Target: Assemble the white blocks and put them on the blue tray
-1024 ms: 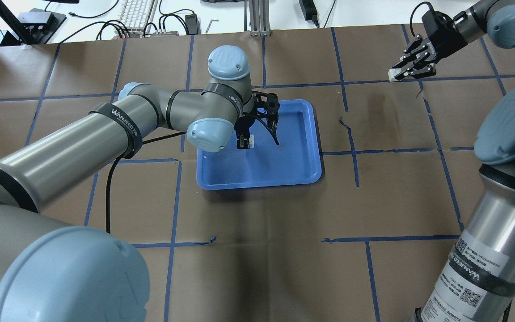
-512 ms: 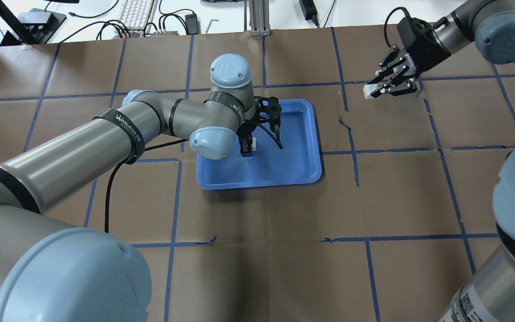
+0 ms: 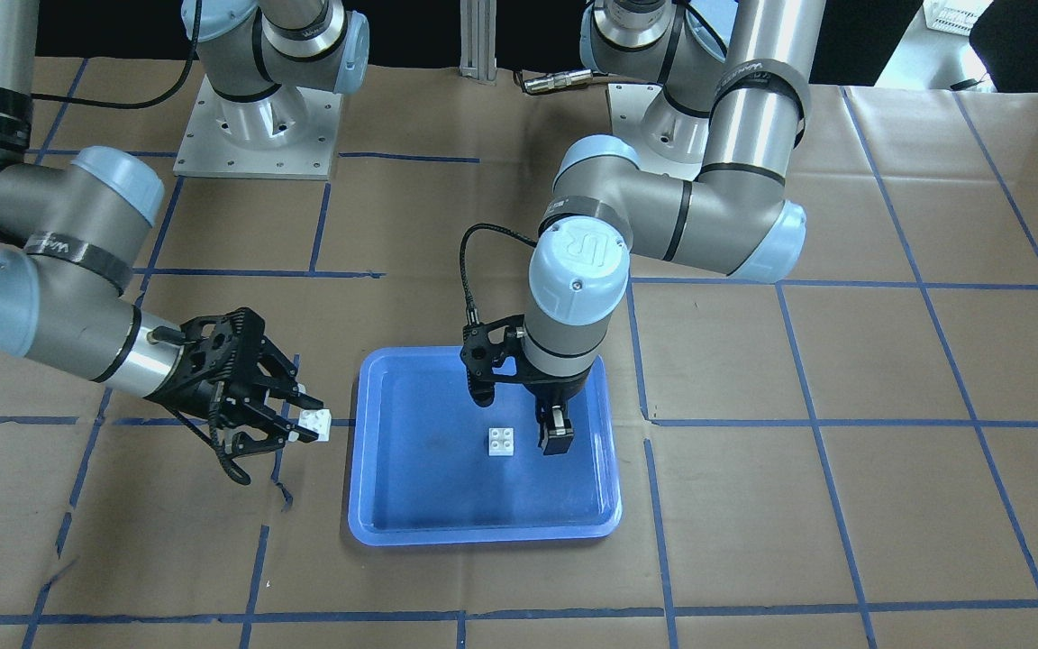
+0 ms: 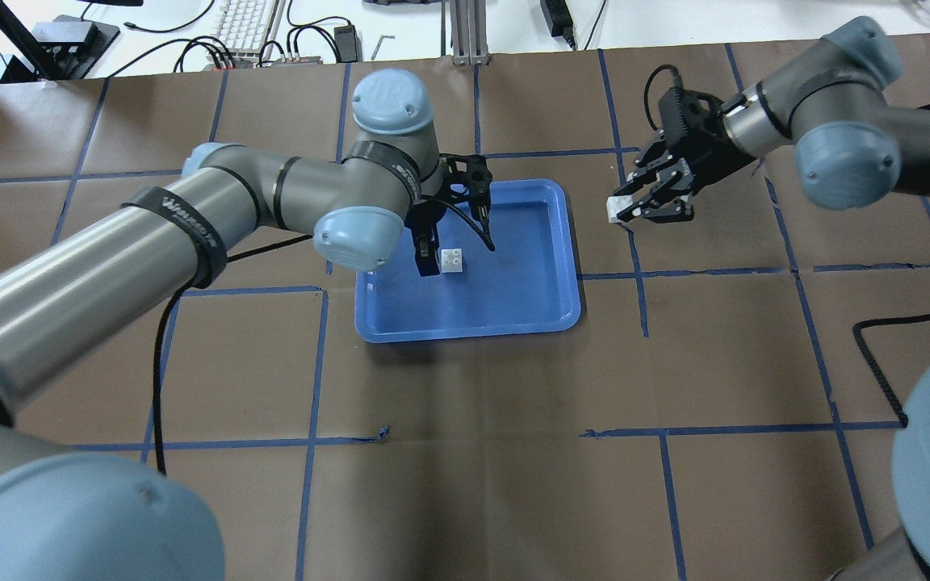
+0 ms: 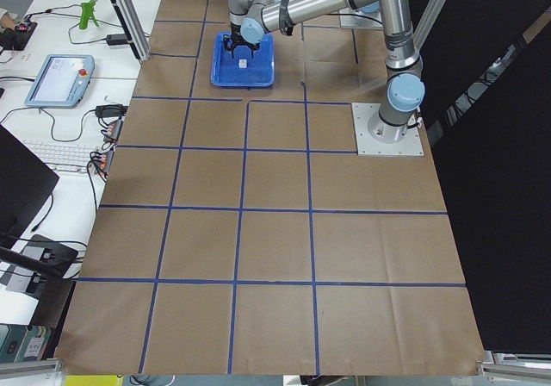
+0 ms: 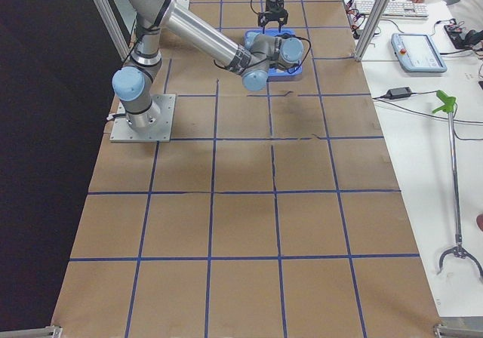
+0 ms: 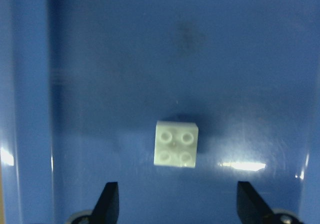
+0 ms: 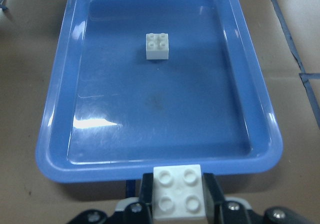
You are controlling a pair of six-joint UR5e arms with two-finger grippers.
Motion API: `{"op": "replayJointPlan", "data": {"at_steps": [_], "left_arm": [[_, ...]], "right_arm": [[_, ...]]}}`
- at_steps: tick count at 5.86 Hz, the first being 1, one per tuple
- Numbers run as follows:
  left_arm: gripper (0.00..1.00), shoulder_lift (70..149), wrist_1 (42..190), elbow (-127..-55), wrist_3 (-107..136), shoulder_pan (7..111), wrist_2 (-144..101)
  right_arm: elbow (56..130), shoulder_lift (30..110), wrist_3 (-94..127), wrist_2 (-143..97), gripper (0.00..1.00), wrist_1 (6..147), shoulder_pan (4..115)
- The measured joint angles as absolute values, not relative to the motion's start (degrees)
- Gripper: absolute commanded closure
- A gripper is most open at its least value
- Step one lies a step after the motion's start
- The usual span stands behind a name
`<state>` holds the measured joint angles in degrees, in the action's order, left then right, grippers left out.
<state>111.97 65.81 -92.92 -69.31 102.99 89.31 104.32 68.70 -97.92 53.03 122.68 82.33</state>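
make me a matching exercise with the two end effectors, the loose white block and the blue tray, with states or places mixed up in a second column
1 left end effector
2 right end effector
3 loose white block
4 blue tray

A lies on the brown paper
B shut on a second white block, beside the tray
C studs up on the tray floor
D open, above the tray

Pairs: 1-D, 2-B, 3-C, 4-A

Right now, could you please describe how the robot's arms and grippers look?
The left arm and right arm are silver-grey tubes with light-blue joint caps and white-lettered black bands. The left gripper and right gripper are black, two-fingered, with black cables.
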Motion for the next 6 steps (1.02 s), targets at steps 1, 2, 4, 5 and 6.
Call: {"op": "replayJointPlan", "data": {"at_steps": [1, 2, 4, 5, 6], "left_arm": [[0.14, 105.51, 73.9, -92.68, -68.63, 100.87, 89.43], [0.12, 99.49, 81.11, -92.56, -66.66, 98.78, 89.72], [0.04, 91.8, 87.08, -92.57, -55.34, 96.75, 90.05], [0.01, 90.32, 86.89, -92.64, -44.42, 96.42, 90.56], [0.01, 89.83, 85.17, -92.75, -29.4, 95.71, 91.67]], "right_arm": [[105.34, 68.0, -92.15, 51.79, 0.79, 128.27, 85.93], [105.51, 66.19, -87.04, 50.16, 0.79, 133.4, 88.82], [105.37, 60.04, -77.48, 49.32, 0.79, 145.55, 93.35], [105.41, 58.08, -75.65, 49.3, 0.79, 148.45, 94.27], [105.44, 57.12, -75.14, 49.31, 0.79, 149.35, 94.73]]}}
